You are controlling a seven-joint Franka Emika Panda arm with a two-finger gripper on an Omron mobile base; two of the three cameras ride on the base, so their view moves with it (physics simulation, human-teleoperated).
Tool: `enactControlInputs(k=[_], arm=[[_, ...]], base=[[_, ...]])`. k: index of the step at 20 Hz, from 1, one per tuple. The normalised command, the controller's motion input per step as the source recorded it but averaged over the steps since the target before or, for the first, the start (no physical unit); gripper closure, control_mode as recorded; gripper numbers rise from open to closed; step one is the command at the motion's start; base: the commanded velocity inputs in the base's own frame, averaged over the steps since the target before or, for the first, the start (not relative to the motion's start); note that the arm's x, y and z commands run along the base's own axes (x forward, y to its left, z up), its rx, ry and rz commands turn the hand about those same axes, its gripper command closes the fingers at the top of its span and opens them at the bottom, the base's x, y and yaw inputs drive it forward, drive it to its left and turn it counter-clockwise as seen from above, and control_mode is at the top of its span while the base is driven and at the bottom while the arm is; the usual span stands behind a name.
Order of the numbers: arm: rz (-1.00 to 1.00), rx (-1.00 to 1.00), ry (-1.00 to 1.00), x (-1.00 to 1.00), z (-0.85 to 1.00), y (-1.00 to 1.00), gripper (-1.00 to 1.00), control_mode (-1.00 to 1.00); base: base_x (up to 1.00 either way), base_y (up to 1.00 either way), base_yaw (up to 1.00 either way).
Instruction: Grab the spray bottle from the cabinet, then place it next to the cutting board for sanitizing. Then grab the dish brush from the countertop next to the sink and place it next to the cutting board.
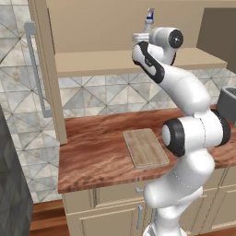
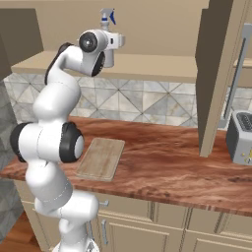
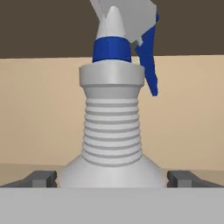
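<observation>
pale grey ribbed plastic spray bottle (image 3: 112, 131) with blue trigger, above a streaky reddish-brown wood-grain countertop (image 2: 162, 162)

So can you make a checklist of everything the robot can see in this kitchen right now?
Surface: reddish-brown countertop, streaky grain.
Job's things: spray bottle upright on the cabinet shelf; cutting board flat on the countertop.
Clutter: toaster at the counter's right end.
Grippers: gripper open, one fingertip on each side of the bottle's shoulder, not closed on it.
Cables: nothing seen.
Surroundings: grey patterned wall tiles; cabinet door swung open; low beige cupboards below.
</observation>
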Motion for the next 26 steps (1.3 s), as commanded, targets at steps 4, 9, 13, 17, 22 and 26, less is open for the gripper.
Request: enactControlInputs(k=[4,9,13,17,22,26], arm=[[0.00,0.00,0.00,0.11,-0.17,0.00,1.00,-1.00],[0.00,0.00,0.01,0.01,-0.19,0.00,1.00,-1.00],[0.00,0.00,0.06,0.00,-0.17,0.00,1.00,-1.00],[-0.09,0.13,0.06,0.00,-0.02,0.00,1.00,-1.00],[-0.23,0.30,0.07,0.00,0.00,-0.05,1.00,-1.00],[-0.24,0.31,0.14,0.00,0.00,0.00,1.00,-1.00]], base=[[0.00,0.00,0.00],[0.00,0.00,0.00],[0.00,0.00,0.00],[0.00,0.00,0.00],[0.00,0.00,0.00],[0.00,0.00,0.00]])
